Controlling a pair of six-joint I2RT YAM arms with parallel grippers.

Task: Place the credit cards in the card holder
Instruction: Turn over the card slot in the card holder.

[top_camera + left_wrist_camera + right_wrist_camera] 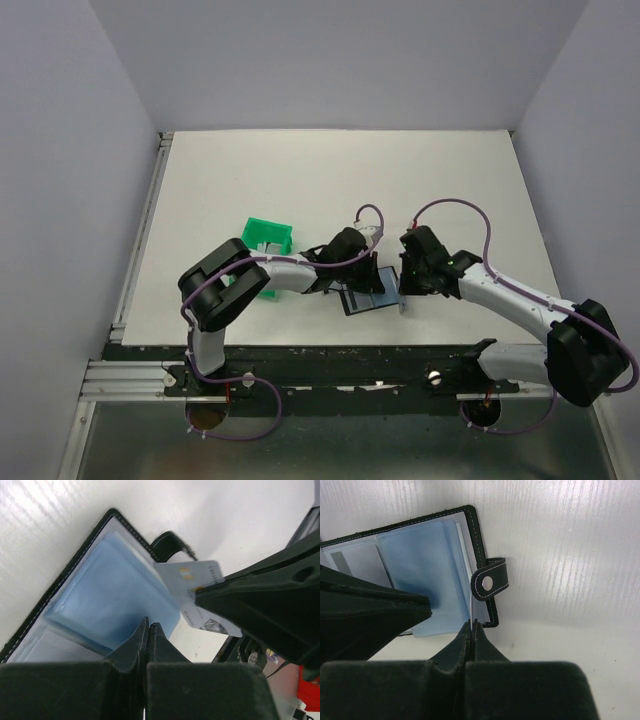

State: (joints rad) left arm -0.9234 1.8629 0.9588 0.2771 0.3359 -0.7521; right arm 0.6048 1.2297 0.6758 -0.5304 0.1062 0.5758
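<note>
The card holder [366,298] lies open on the white table between both arms, its black stitched rim and blue sleeves [102,592] showing. My right gripper [401,291] is shut on a silvery-white credit card [186,578], held on edge with its corner over the holder's edge near the snap strap [490,583]; in the right wrist view that card [472,612] is a thin sliver between the jaws [472,626]. My left gripper [148,626] is shut, its tips resting on the blue sleeves. A grey card [360,562] sits in a sleeve.
A green plastic bin [264,240] stands left of the holder, partly behind the left arm. The left gripper's finger [370,615] crowds the holder's far left side. The table's front edge runs just below the holder.
</note>
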